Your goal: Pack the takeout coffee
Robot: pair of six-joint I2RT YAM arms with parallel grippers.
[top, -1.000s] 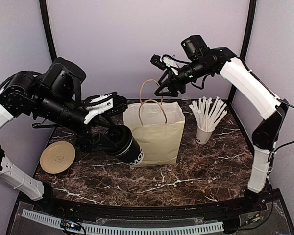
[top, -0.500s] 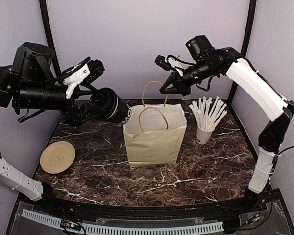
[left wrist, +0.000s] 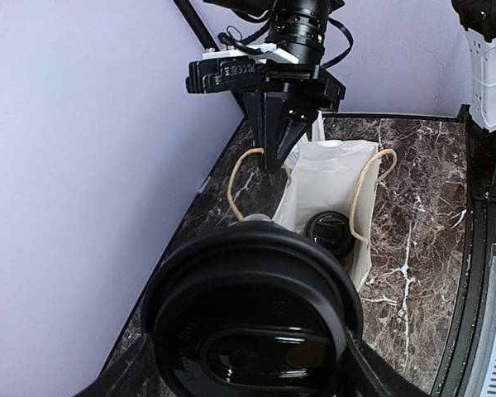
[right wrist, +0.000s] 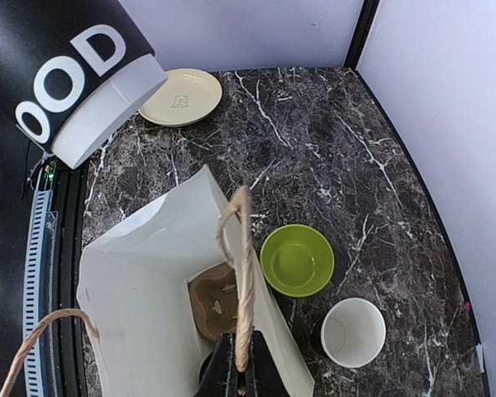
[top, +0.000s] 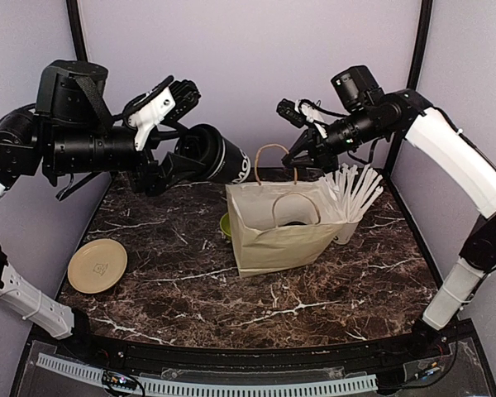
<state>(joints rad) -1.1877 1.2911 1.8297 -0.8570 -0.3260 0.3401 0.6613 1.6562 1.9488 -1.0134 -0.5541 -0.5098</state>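
Observation:
My left gripper [top: 192, 159] is shut on a lidded black coffee cup [top: 223, 159] and holds it on its side in the air, up and left of the paper bag [top: 281, 236]. Its black lid fills the lower middle of the left wrist view [left wrist: 252, 322]. My right gripper [top: 302, 160] is shut on the bag's far rope handle [right wrist: 241, 273] and holds the bag open. Inside the bag are a brown cardboard carrier [right wrist: 219, 302] and a second lidded black cup [left wrist: 329, 234]. An open black cup with a white inside [right wrist: 353, 331] stands behind the bag.
A lime-green bowl [right wrist: 297, 260] sits behind the bag's left side. A white cup of white straws [top: 347, 203] stands right of the bag, touching it. A tan plate [top: 97, 265] lies at the table's left. Purple walls enclose the back and sides.
My left arm has lifted the cup up. My right gripper has pulled the handle rightward; the bag has shifted right and leaned, uncovering the green bowl.

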